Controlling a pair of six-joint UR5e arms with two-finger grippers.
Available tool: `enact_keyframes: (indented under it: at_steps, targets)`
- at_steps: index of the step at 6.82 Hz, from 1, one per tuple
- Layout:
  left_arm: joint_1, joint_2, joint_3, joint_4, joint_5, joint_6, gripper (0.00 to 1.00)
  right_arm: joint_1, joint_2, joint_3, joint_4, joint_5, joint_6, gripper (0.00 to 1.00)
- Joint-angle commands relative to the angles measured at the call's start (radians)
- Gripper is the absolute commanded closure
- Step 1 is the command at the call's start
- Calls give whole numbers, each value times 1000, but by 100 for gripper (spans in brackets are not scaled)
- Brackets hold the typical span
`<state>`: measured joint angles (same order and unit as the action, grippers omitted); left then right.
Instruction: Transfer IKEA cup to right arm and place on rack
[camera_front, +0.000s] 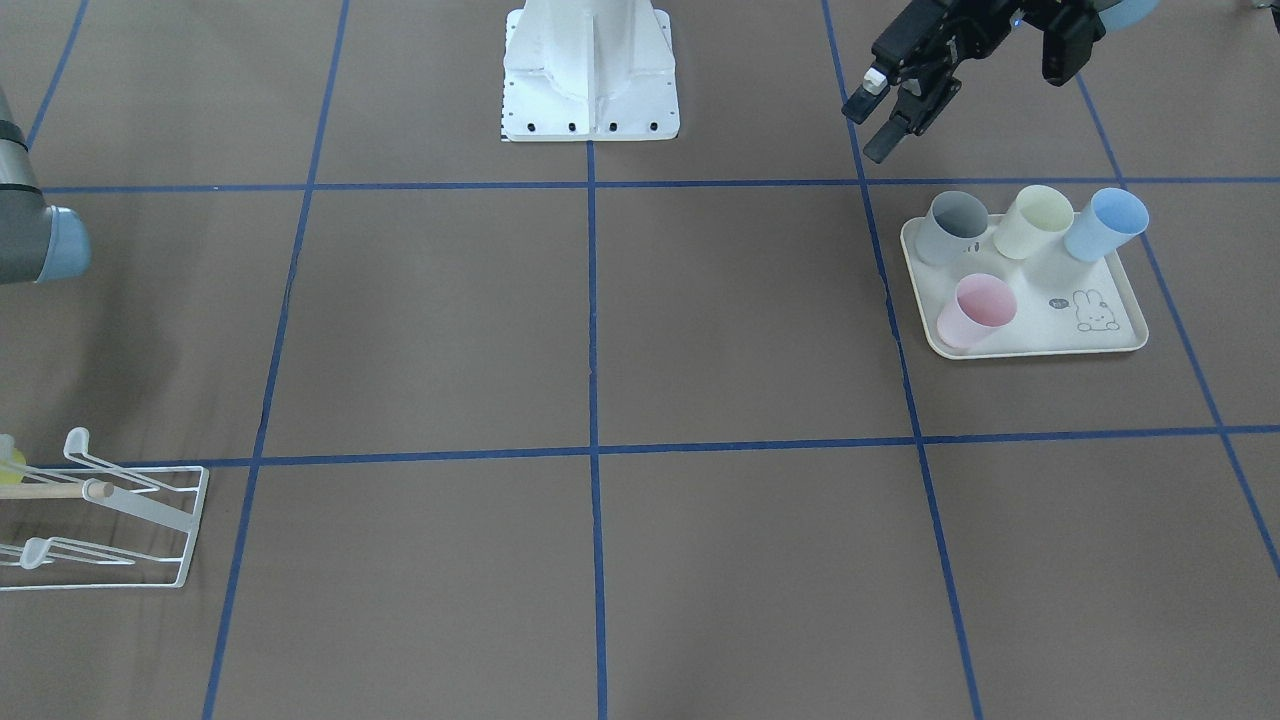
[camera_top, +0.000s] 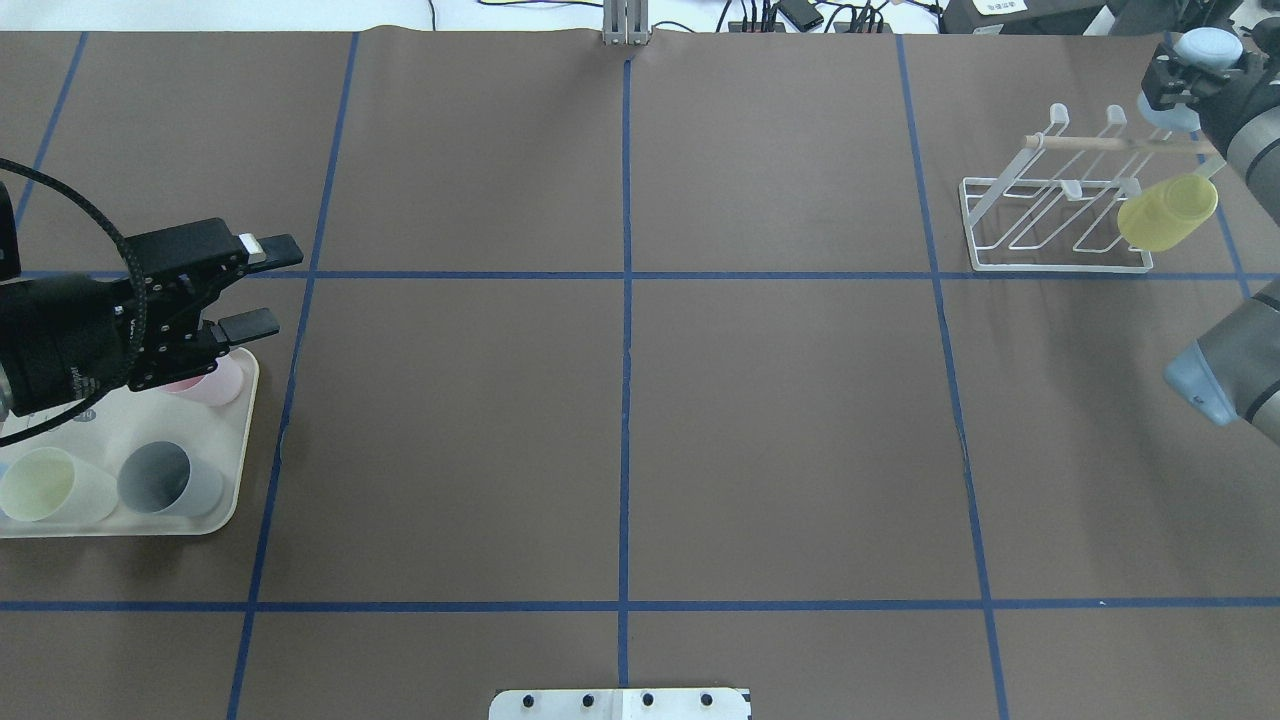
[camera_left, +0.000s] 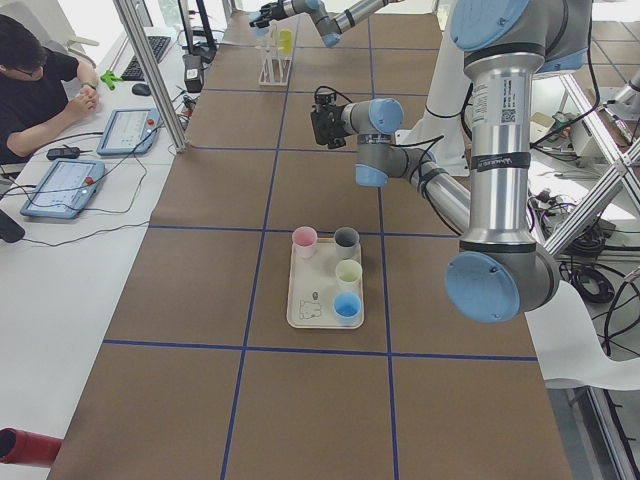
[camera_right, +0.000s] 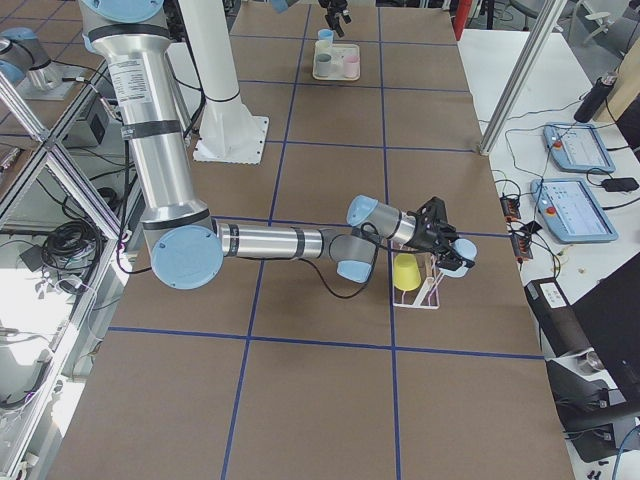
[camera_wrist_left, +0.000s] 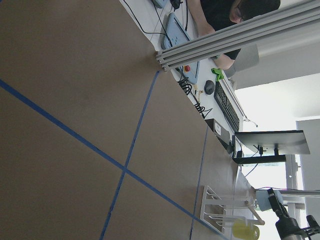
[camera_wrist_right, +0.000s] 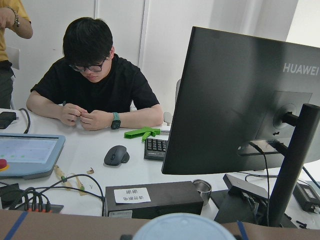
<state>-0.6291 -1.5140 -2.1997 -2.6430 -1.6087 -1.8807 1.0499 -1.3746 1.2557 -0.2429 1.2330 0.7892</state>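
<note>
Tipping threatens the pink cup (camera_front: 975, 310) below the open, empty left gripper (camera_front: 868, 130) if one jaw clips its rim; the right gripper is closed on a cup.

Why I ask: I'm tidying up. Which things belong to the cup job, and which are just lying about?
Job: pink cup, grey cup, cream cup, blue cup, tray, rack, yellow cup on it, left gripper, right gripper, the cup it holds.
Lying about: mouse, keyboard, monitor, tablet.
</note>
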Motion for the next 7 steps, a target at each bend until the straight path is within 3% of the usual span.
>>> enact_keyframes:
  at_steps: [1, 4, 5, 6, 7]
  targets:
    - [0, -2, 0, 0, 0, 0, 0, -5, -14, -7, 10, -1, -1, 100]
    - [2, -6, -2, 0, 1, 0, 0, -5, -18, -19, 10, 0, -1, 100]
    - [2, -6, -2, 0, 1, 0, 0, -5, -17, -19, 10, 0, 1, 93]
    - [2, -6, -2, 0, 1, 0, 0, -5, -18, -21, 10, 3, -1, 10]
    - [2, -6, -5, 0, 1, 0, 0, -5, -20, -22, 11, 5, -1, 0]
